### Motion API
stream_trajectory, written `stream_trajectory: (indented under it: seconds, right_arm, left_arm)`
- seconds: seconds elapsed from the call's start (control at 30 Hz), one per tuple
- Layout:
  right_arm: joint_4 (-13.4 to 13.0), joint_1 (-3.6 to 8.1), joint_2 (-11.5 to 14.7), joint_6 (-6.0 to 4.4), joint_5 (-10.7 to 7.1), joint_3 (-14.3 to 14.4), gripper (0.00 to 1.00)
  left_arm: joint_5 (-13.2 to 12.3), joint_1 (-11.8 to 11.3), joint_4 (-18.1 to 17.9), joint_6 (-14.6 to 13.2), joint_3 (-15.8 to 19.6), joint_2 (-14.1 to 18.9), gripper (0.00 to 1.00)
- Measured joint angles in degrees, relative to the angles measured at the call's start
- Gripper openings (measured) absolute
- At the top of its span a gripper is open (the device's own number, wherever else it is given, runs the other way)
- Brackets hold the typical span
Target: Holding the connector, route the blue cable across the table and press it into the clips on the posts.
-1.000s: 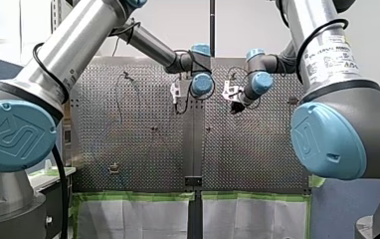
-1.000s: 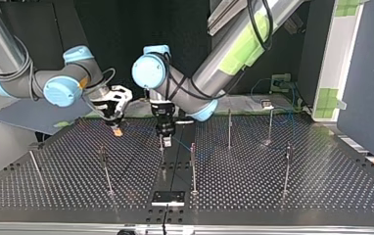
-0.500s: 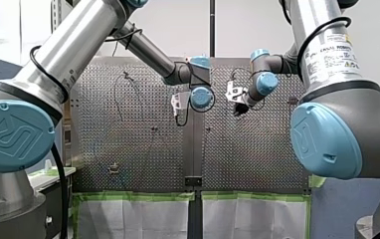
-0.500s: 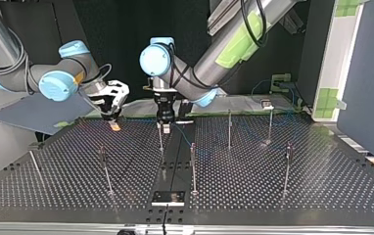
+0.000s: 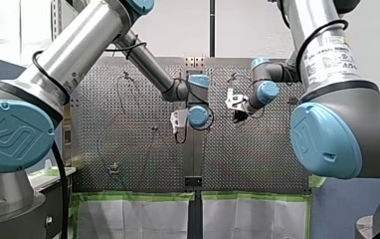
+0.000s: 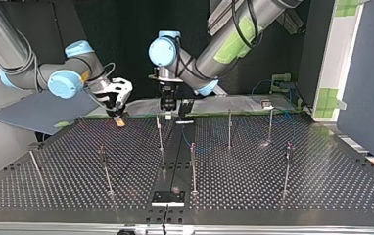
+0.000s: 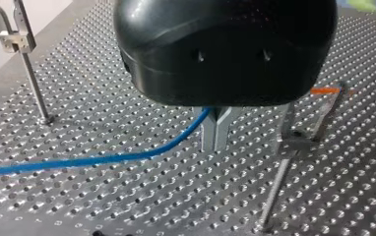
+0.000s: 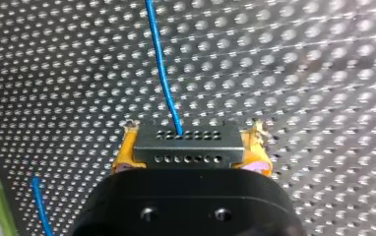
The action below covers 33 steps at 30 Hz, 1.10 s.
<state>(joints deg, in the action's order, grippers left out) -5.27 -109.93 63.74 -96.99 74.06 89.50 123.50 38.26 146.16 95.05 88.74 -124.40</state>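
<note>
In the right wrist view my right gripper (image 8: 190, 147) is shut on a dark grey connector (image 8: 188, 135), gripped between yellow pads (image 8: 125, 152). The blue cable (image 8: 162, 73) leaves the connector's face and runs ahead over the perforated table. In the left wrist view my left gripper (image 7: 216, 146) has its metal fingers shut on the blue cable (image 7: 102, 160), which trails off to one side low over the table. In the top view my left gripper (image 6: 168, 116) hangs just behind the middle post (image 6: 160, 134). My right gripper (image 6: 119, 121) is at its left, near the far edge.
Several thin clip posts stand on the table (image 6: 283, 210): one (image 6: 193, 166) near the centre, others (image 6: 229, 128), (image 6: 287, 166), (image 6: 105, 169) around it. A black plate (image 6: 168, 198) lies at the near edge. In the left wrist view a clip post (image 7: 26, 64) stands beside the gripper.
My left gripper has moved from the middle post toward the top view's far edge, taking the cable along. My right gripper has shifted slightly, with the connector in it.
</note>
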Motion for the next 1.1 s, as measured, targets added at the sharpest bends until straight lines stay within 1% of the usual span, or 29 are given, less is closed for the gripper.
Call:
stream_trajectory:
  seconds: [0.27, 0.43, 0.6, 0.87, 0.97, 1.1]
  right_arm:
    - [-0.31, 0.26, -1.08, 0.04, -0.25, 0.17, 0.0]
    - [-1.09, 0.28, -2.0, -0.14, -1.15, 0.18, 0.0]
    - [-1.54, 0.31, -3.19, -0.13, -1.55, 0.2, 0.0]
    - [-2.59, 0.36, -3.64, -0.52, -1.78, 0.2, 0.0]
    - [-2.86, 0.41, -3.71, -0.62, -1.81, 0.2, 0.0]
    - [-3.9, 0.66, -3.88, -0.97, -1.86, 0.19, 0.0]
  left_arm:
    - [-1.96, -0.24, -4.06, 0.41, 4.04, -0.07, 0.0]
    - [-2.68, -0.58, -6.77, 0.71, 6.76, -0.08, 0.0]
    - [-4.63, -1.34, -8.43, 1.88, 9.2, -0.08, 0.0]
    - [-7.6, -1.93, -7.9, 3.38, 12.8, -0.66, 0.0]
    - [-8.1, -1.99, -6.8, 3.67, 12.51, -1.8, 0.0]
    - [-8.78, -2.04, -4.87, 4.79, 10.87, -3.51, 0.0]
